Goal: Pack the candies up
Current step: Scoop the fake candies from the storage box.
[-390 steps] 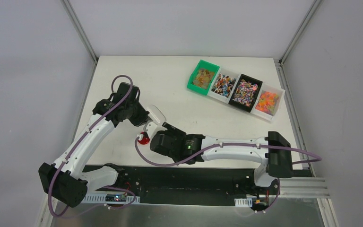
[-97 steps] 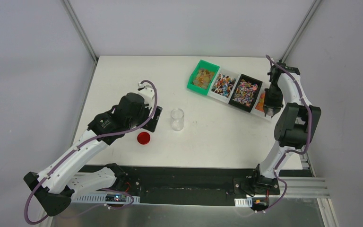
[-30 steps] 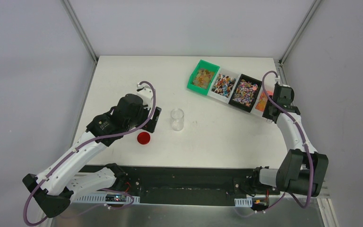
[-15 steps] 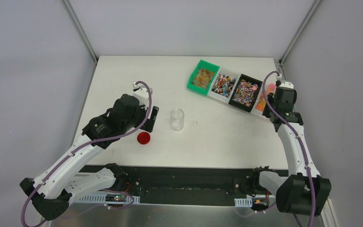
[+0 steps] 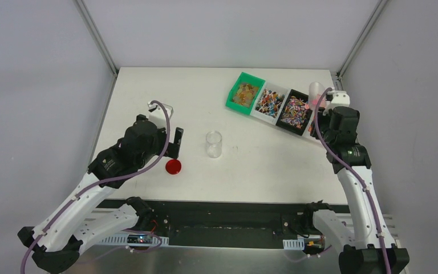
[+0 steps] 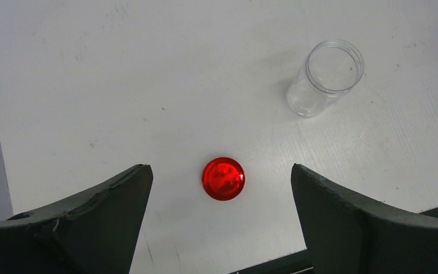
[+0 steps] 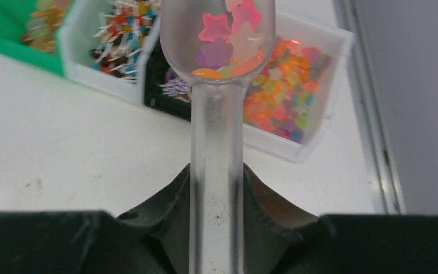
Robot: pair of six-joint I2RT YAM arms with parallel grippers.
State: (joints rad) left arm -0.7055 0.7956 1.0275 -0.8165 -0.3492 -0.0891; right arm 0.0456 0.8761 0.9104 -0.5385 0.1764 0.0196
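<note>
My right gripper (image 7: pixel 217 177) is shut on the handle of a clear plastic scoop (image 7: pixel 217 131). Its bowl holds several star-shaped candies (image 7: pixel 228 40) in pink, purple and orange, above the white bin of orange candies (image 7: pixel 288 91). From above, the scoop bowl (image 5: pixel 317 90) sits at the right end of the bin row, just past my right gripper (image 5: pixel 326 104). An empty clear jar (image 5: pixel 214 144) stands upright mid-table. My left gripper (image 6: pixel 221 171) hangs open above the red lid (image 6: pixel 223 178), touching nothing; the jar (image 6: pixel 325 77) is ahead and to its right.
A green bin (image 5: pixel 244 93) of amber candies, a white bin (image 5: pixel 270 103) of multicoloured ones and a black bin (image 5: pixel 295 111) line the back right. The red lid (image 5: pixel 174 166) lies near the table's front edge.
The right arm has lifted the scoop, loaded with candies, out of the orange bin and raised it. The left arm has risen a little, its gripper now open.
</note>
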